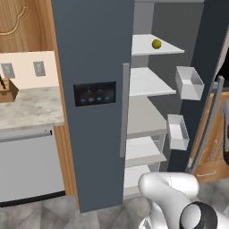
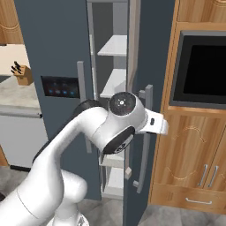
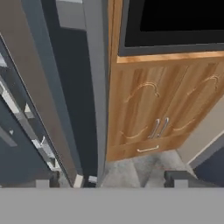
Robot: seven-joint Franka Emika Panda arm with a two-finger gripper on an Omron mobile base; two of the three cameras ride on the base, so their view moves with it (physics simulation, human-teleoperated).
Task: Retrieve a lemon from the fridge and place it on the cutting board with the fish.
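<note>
Slate-grey tall fridge (image 1: pixel 96 53) stands with its right door open; the small round yellow-green lemon (image 1: pixel 156 44) waits untouched on the top white shelf (image 1: pixel 145 44). The claw (image 3: pixel 111 179) is spread and empty, so retrieval remains.

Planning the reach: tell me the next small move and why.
Probably raise the gripper and swing it into the open fridge toward the lemon, which sits alone on the top shelf; the hand now points at the wooden cabinet beside it.

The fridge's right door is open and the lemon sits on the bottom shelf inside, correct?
Not quite. The fridge door is open, but the lemon sits on the top shelf, not the bottom one, as the left base view shows.
</note>
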